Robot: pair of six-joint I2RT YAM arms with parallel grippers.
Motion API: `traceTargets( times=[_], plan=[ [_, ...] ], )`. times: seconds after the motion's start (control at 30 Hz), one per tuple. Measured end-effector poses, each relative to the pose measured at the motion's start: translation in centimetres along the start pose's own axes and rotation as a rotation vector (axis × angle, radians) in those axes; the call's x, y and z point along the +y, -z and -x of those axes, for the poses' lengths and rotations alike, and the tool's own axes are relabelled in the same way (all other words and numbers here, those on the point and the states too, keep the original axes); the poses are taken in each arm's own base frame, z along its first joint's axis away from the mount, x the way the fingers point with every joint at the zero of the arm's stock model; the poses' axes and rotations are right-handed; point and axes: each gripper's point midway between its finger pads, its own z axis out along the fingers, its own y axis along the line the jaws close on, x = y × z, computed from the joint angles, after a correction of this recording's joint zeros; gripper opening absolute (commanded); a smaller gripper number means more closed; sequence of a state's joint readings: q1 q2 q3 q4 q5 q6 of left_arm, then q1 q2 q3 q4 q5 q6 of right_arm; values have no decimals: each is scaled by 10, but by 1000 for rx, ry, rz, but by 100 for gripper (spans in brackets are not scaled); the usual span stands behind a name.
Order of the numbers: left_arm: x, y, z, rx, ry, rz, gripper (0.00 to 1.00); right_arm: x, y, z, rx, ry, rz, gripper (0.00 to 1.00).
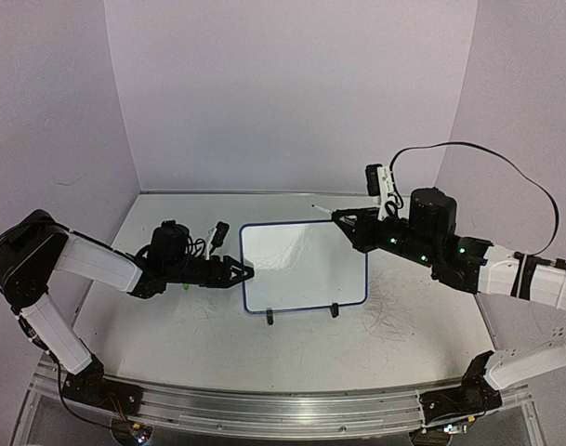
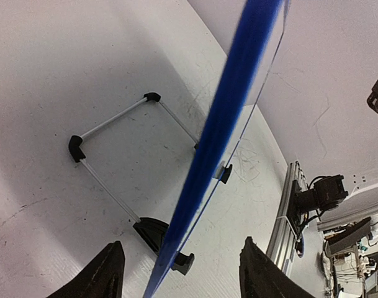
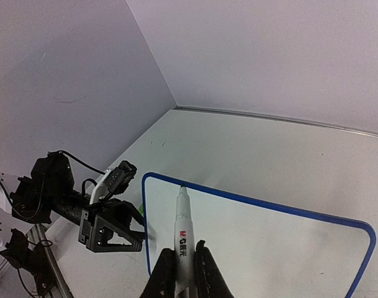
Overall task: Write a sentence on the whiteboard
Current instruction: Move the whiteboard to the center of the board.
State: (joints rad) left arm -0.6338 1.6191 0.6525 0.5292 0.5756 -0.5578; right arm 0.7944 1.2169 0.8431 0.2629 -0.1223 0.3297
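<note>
Whiteboard (image 1: 301, 265) stands blank mid-desk (image 1: 171, 325), between the arms. Right end effector (image 1: 343, 221) is pinching a marker (image 3: 182, 223), tip near the top rim and pointing left along the board. Left end effector (image 1: 247, 272) sits spread astride the left rim, so right's the writer imo.

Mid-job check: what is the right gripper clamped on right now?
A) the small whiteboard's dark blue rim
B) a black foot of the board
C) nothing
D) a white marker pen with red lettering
D: the right gripper is shut on the white marker pen, its tip aimed at the blue-rimmed whiteboard.
</note>
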Motion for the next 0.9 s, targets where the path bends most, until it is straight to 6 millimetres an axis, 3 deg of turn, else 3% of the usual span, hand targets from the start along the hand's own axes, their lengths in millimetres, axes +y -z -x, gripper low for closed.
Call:
traceTargets(
  times=[0.27,0.43,0.57,0.77,0.83,0.9],
  plan=[
    [-13,-5,4,-28,6,-40,35,13,9,8,3,23,54,0],
    [-17,-14,-3,-45,9,-20,21,17,17,15,-19,23,66,0],
    [-11,-19,-8,-69,18,17,17,16,18,13,-17,18,67,0],
    [-21,-25,-16,-81,3,8,14,13,11,-2,33,15,65,0],
    [-22,-25,-17,-91,0,9,16,12,8,-10,60,17,63,0],
    [-21,-24,-17,-97,1,10,24,10,7,-15,79,21,59,0]
  ],
)
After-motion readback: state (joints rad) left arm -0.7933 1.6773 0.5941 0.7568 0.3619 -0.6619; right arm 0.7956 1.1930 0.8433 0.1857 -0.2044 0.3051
